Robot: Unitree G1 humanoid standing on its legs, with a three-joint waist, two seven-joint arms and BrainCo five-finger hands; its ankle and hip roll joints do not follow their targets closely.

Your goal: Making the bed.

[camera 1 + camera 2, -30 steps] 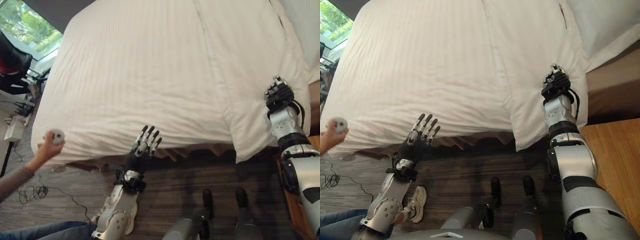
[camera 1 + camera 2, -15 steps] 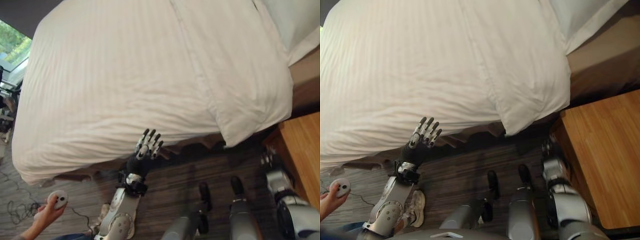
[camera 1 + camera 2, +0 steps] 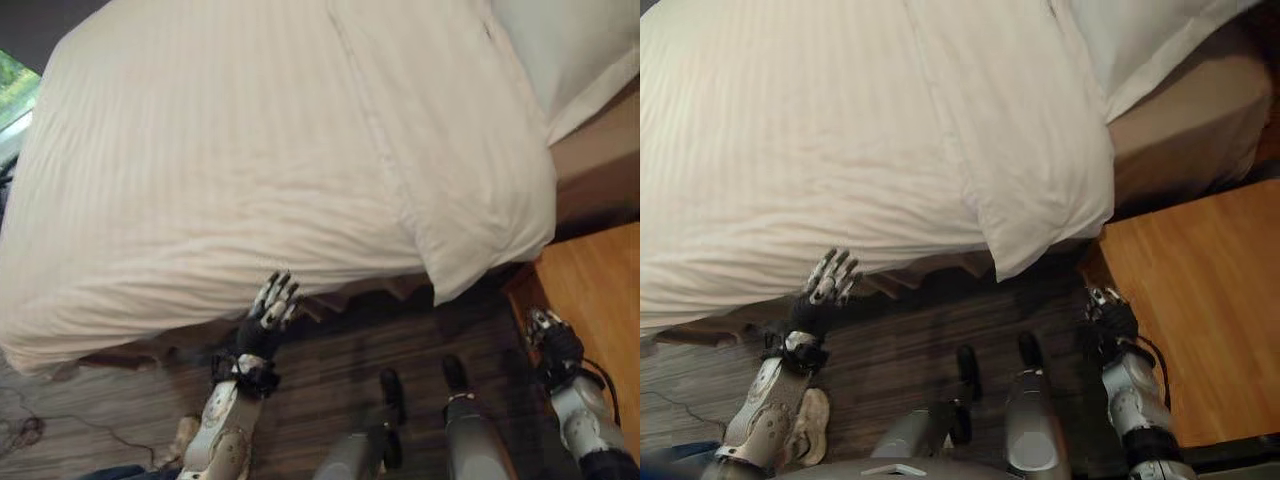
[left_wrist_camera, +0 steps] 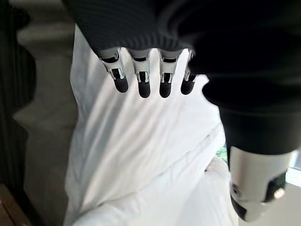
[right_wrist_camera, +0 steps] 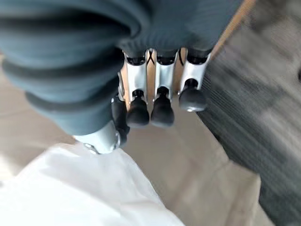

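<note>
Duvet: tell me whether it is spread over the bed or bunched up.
Spread. The white duvet lies flat across the bed, its edge overhanging the near side, one corner drooping toward the floor. Neither hand holds it.

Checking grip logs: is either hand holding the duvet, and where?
Nothing is held. The left hand is open by the duvet edge; the right hand is curled, empty.

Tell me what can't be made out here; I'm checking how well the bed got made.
- Far side of the duvet: cut off by the eye views' top edge.
- Pillow: mostly out of frame.
- Under the bed: hidden by the duvet's overhanging corner.
- Right hand: curled fingers; palm not visible.
</note>
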